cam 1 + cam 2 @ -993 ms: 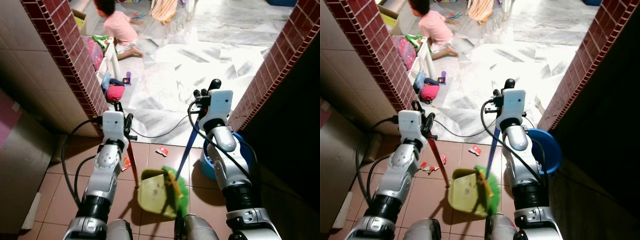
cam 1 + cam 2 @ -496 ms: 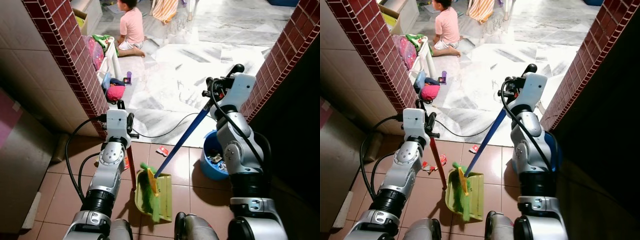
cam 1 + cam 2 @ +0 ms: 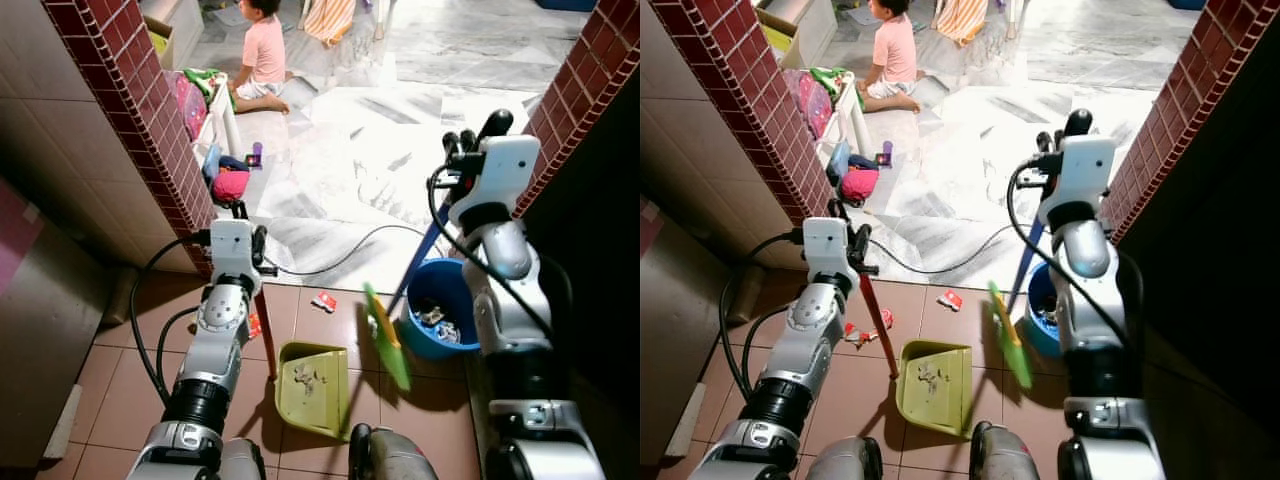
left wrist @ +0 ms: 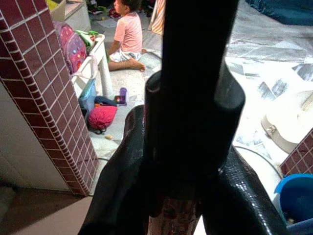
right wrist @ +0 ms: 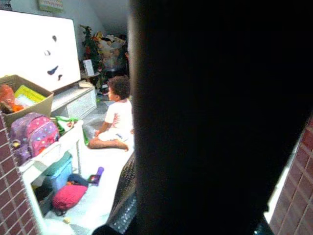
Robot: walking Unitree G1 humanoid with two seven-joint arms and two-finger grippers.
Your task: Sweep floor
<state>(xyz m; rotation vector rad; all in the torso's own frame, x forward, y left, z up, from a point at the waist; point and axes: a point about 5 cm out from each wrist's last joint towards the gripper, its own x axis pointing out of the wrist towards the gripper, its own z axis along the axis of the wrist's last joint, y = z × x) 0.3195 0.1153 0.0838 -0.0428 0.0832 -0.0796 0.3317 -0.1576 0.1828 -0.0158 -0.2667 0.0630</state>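
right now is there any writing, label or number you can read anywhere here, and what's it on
None can be read.
Small red and white wrapper on the tiles: its print is too small to make out.
Cardboard box by the white board: coloured packs inside, nothing legible.
Green dustpan, blue bucket, broom and the left claw and right claw carry no visible lettering.

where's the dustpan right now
In the left eye view the green dustpan lies on the brown floor tiles between the robot's arms, just left of the raised green broom head and the blue bucket.
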